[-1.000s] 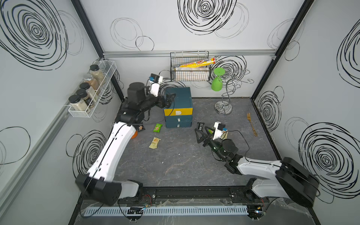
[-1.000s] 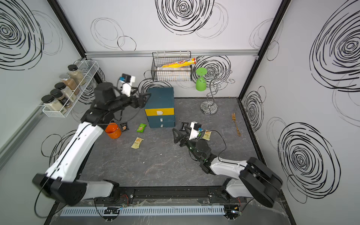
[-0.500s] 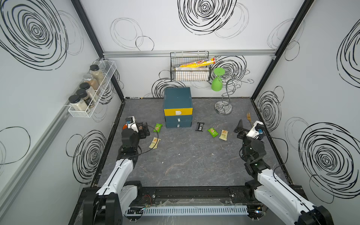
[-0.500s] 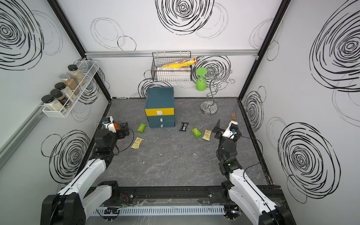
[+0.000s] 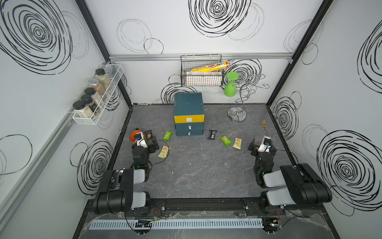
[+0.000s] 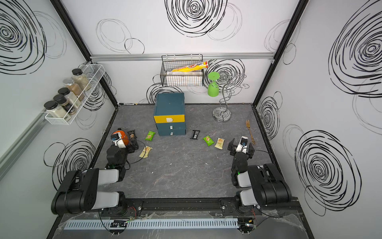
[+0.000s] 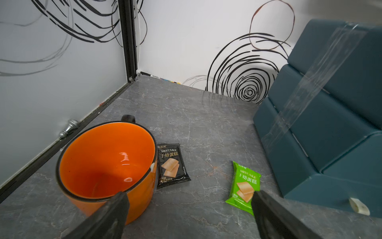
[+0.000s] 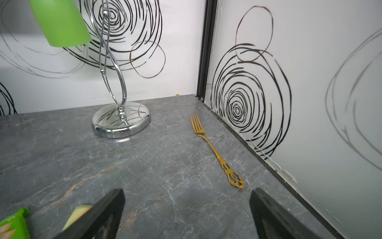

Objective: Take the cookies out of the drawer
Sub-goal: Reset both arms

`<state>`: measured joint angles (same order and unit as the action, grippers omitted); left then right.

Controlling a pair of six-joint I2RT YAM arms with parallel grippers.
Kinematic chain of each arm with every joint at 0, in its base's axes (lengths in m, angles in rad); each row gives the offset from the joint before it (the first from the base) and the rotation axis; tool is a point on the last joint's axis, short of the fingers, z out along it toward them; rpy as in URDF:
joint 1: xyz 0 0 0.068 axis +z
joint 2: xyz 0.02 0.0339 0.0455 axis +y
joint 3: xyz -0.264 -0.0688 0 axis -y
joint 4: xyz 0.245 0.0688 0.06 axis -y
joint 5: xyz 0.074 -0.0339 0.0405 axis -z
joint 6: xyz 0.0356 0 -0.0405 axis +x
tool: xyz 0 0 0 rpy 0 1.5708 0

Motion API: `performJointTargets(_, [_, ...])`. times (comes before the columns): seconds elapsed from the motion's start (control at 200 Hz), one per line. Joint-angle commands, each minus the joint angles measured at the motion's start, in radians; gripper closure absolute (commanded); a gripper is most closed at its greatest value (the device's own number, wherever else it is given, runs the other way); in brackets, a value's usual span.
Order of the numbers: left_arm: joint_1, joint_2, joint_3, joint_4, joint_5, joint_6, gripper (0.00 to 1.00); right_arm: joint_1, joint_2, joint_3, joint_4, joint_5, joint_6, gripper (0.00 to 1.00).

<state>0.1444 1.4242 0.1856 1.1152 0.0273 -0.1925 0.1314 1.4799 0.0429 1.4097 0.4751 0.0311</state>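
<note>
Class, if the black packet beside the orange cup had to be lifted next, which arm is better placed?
Left, probably. The left pincer, open, faces the orange cup and that black packet close ahead; the right pincer, also open, faces the fork across the table.

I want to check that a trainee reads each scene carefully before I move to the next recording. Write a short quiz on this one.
1. How many packets lie on the table?
2. True or false: the left pincer is shut on a packet.
3. Which of these lies nearest the right pincer? A. fork B. mug C. jars

Key
1. Six: two black, two green, two yellow.
2. False: it is open and empty.
3. A.
</note>
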Motion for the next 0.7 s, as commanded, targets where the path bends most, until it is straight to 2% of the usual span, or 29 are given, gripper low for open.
performJointTargets(0.0, [-0.025,0.057,0.036,0.152,0.09,0.059,0.01,-0.01,0.039,0.04,0.104,-0.051,-0.013,0.0])
performJointTargets(0.035, [-0.069,0.071,0.042,0.127,0.028,0.087,0.01,-0.018,0.056,0.066,0.088,-0.061,-0.013,0.0])
performJointTargets(0.095, [-0.099,0.163,0.009,0.343,-0.032,0.1,0.01,-0.02,0.063,0.1,0.017,-0.075,-0.016,0.0])
performJointTargets(0.155, [-0.093,0.09,0.038,0.138,-0.054,0.073,0.01,-0.025,0.053,0.117,-0.024,-0.081,-0.009,0.0])
performJointTargets(0.22, [-0.088,0.149,0.01,0.32,-0.053,0.077,0.01,-0.027,0.065,0.112,0.008,-0.084,-0.012,0.0])
performJointTargets(0.285, [-0.092,0.098,0.046,0.14,-0.06,0.075,0.01,-0.027,0.058,0.115,-0.014,-0.086,-0.008,0.0])
performJointTargets(0.36, [-0.104,0.137,0.02,0.282,-0.086,0.086,0.01,-0.027,0.06,0.112,0.0,-0.086,-0.011,0.0])
performJointTargets(0.441, [-0.103,0.111,0.037,0.182,-0.087,0.077,0.01,-0.028,0.057,0.109,0.002,-0.086,-0.012,0.0])
performJointTargets(0.516, [-0.104,0.13,0.023,0.263,-0.087,0.085,0.01,-0.027,0.059,0.109,0.005,-0.087,-0.013,0.0])
performJointTargets(0.696, [-0.109,0.125,0.029,0.238,-0.096,0.091,0.01,-0.027,0.058,0.109,0.004,-0.087,-0.013,0.0])
